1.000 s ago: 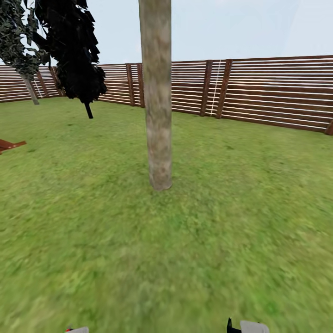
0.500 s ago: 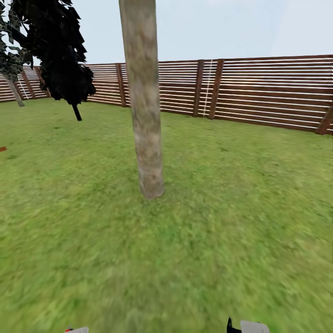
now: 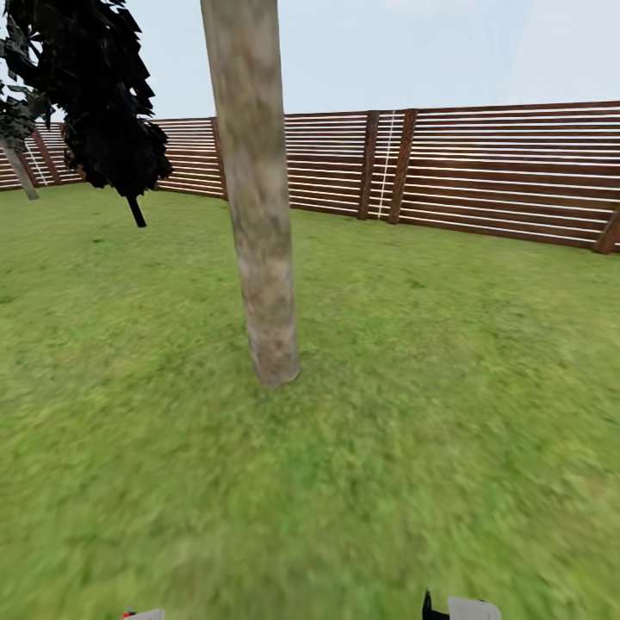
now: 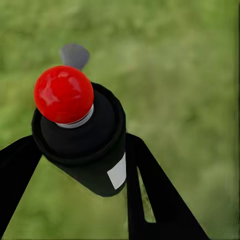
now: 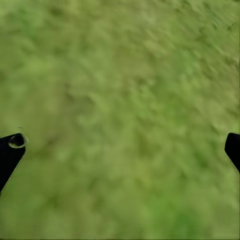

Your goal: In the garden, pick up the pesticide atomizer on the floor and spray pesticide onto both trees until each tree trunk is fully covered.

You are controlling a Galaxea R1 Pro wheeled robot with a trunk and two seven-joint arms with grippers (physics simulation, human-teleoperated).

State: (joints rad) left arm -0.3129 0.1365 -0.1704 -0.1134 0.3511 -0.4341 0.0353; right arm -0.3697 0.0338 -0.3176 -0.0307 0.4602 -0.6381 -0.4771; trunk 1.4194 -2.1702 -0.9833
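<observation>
Even, bright daylight is seen; cast shadows are faint. The lawn (image 3: 448, 413) is smeared toward the near edge and blurred in both wrist views.

Tree trunk (image 3: 257, 198): crown cut off by the head view's top edge. Pesticide atomizer (image 4: 80, 135): lower body hidden between the left gripper (image 4: 75, 165) fingers. Right gripper (image 5: 122, 150): fingertips only, at frame edges. Lawn (image 5: 125, 100): blurred.
</observation>
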